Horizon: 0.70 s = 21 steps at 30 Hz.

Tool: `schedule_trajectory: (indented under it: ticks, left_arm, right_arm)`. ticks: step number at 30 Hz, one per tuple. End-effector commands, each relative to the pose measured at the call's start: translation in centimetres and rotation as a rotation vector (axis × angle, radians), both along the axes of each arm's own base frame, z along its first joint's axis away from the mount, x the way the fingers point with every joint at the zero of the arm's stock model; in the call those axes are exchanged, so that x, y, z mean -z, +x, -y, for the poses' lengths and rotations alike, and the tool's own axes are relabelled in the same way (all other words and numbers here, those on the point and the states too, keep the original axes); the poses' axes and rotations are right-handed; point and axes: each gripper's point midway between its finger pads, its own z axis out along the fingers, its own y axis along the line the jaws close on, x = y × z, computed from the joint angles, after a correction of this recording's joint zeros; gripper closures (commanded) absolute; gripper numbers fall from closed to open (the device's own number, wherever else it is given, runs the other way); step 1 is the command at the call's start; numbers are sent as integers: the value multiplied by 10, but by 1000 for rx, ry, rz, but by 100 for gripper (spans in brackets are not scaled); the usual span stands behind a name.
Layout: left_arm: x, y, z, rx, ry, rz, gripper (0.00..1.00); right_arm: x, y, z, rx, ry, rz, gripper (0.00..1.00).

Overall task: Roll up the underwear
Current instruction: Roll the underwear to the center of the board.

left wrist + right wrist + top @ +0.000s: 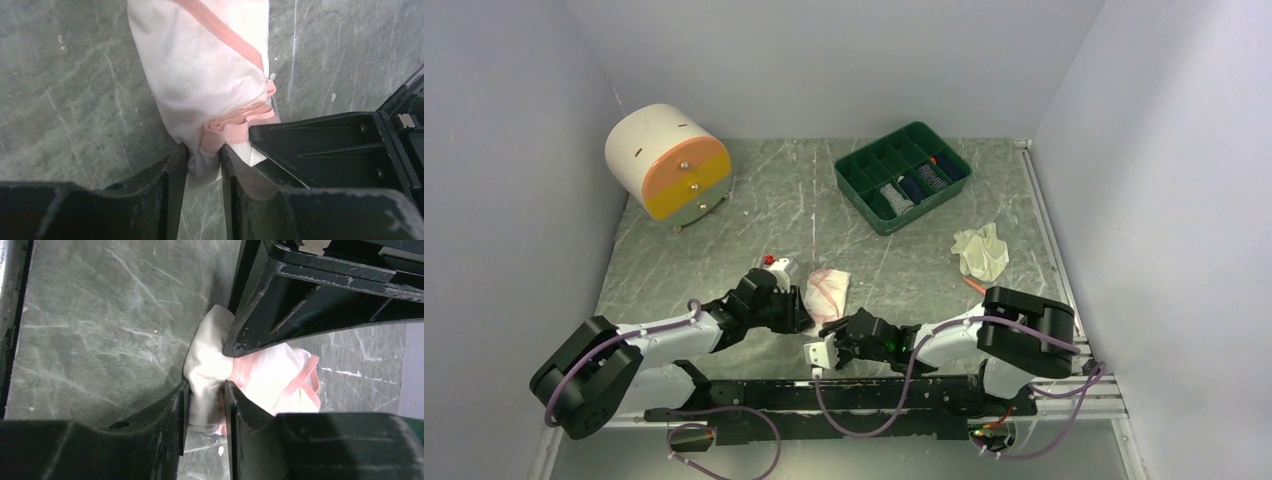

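Note:
The white-and-pink underwear (828, 291) lies folded long and narrow on the table between the two arms. My left gripper (802, 312) is partly open around its near end; in the left wrist view the cloth (205, 75) with its pink band lies between my fingers (170, 185). My right gripper (829, 330) is closing on the same near end from the other side; in the right wrist view the cloth (207, 370) bunches between the fingers (175, 425). The cream-white underwear (981, 251) lies crumpled at the right, apart from both grippers.
A green divided tray (902, 176) with small items stands at the back. A white, orange and yellow drum-shaped drawer box (668, 162) stands at the back left. A small red and white camera sits on the left gripper. Grey walls close in three sides.

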Motion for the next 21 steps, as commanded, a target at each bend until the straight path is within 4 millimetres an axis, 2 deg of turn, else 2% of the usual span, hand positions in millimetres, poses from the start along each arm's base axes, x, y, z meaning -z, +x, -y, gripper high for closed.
schedule_trajectory:
  ticks: [1, 5, 8, 14, 19, 21]
  left_arm:
    - [22, -15, -18, 15, 115, -62, 61]
    - [21, -14, -24, -14, 137, -66, 57]
    - [19, -12, -24, -27, 134, -63, 51]
    - [21, -11, -31, -84, 150, -75, 35]
    - [26, -17, -32, -197, 61, -138, 32]
    - [22, -18, -26, -264, -40, -166, 31]
  right_arm:
    - [24, 1, 15, 65, -73, -85, 66]
    - [22, 3, 13, 88, -52, -120, 69]
    - [23, 8, 15, 119, -45, -152, 81]
    - [20, 6, 13, 105, -7, -243, 96]
    - [16, 0, 7, 91, 48, -306, 100]
    - [18, -1, 5, 91, 64, -318, 100]
